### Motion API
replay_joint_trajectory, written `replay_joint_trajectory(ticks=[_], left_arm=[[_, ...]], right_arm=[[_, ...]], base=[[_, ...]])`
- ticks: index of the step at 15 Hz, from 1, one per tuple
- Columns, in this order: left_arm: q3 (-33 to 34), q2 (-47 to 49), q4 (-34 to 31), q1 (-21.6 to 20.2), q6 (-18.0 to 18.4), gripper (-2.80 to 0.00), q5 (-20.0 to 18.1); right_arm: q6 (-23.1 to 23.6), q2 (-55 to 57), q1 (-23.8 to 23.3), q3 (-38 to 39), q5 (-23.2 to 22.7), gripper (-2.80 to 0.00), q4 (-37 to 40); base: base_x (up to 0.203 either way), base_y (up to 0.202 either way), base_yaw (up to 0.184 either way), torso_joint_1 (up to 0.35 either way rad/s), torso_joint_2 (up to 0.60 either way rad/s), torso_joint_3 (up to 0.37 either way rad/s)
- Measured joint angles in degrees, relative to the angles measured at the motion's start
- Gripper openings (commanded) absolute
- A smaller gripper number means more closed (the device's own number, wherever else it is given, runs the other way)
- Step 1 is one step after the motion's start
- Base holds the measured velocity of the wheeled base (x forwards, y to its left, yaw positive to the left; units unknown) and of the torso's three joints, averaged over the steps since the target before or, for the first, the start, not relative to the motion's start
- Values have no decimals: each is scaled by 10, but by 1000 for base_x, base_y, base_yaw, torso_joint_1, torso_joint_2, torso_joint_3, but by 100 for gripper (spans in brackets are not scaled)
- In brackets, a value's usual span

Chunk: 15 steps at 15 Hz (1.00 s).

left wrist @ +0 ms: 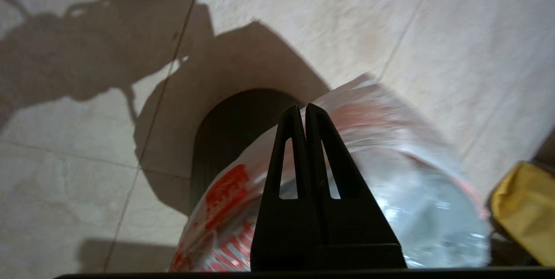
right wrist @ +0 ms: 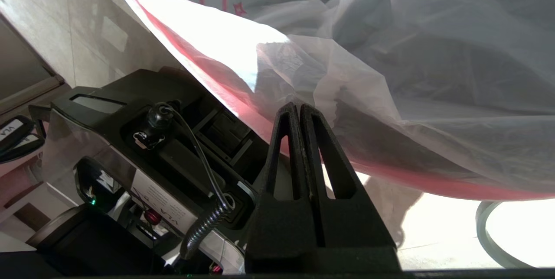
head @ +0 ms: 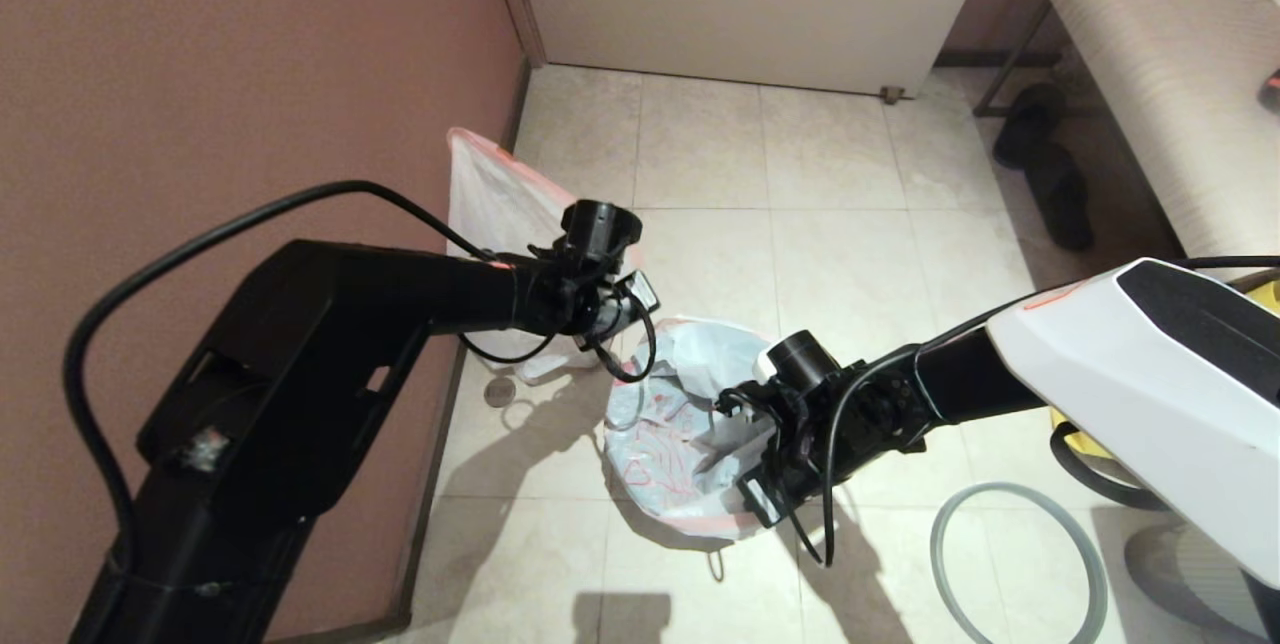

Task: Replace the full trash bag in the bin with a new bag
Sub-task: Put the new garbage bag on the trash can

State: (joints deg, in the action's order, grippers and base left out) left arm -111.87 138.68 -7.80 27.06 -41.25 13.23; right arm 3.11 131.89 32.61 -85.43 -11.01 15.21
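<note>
Hanging over the tiled floor [head: 820, 254] at the middle of the head view, both arms meet above the bin [left wrist: 225, 140], whose mouth is draped with the new bag [head: 680, 424], its red print facing up. The left gripper [left wrist: 302, 110] sits at the bag's upper left edge, jaws clenched tight with no gap between them; in its wrist view the tips lie over the printed plastic where it stretches across the bin's dark wall, and whether any film is pinched between them cannot be told. The right gripper [right wrist: 296, 108] comes in from the right at the bag's lower right side, jaws likewise pressed together, their tips over the film just inside the bag's pink-red hem, which sweeps across that wrist view below them; the film looks pinched between them, though the view is too tight to be sure. The full trash bag [head: 490, 194] stands against the brown wall in the upper left of the head view, behind the left arm. The grey ring rim [head: 945, 564] lies flat on the floor at lower right, apart from the bin.
</note>
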Motion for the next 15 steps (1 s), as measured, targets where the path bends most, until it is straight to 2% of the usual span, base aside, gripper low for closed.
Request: replay_joint_trajectory(ticks=[3, 7, 11, 15], left_arm=[[0, 24, 0, 0, 0, -280, 0], [0, -47, -2, 0, 0, -280, 1], [1, -71, -2, 0, 0, -280, 1], [1, -76, -2, 0, 1, -280, 0]], right_arm=[[1, -2, 0, 1, 0, -280, 5], [18, -14, 2, 5, 0, -280, 31], [27, -21, 4, 9, 0, -280, 35], [67, -32, 6, 24, 2, -280, 65]], base=[[0, 0, 0, 0, 0, 0], [0, 0, 0, 0, 0, 0], [0, 0, 0, 0, 0, 0], [0, 0, 0, 0, 0, 0]])
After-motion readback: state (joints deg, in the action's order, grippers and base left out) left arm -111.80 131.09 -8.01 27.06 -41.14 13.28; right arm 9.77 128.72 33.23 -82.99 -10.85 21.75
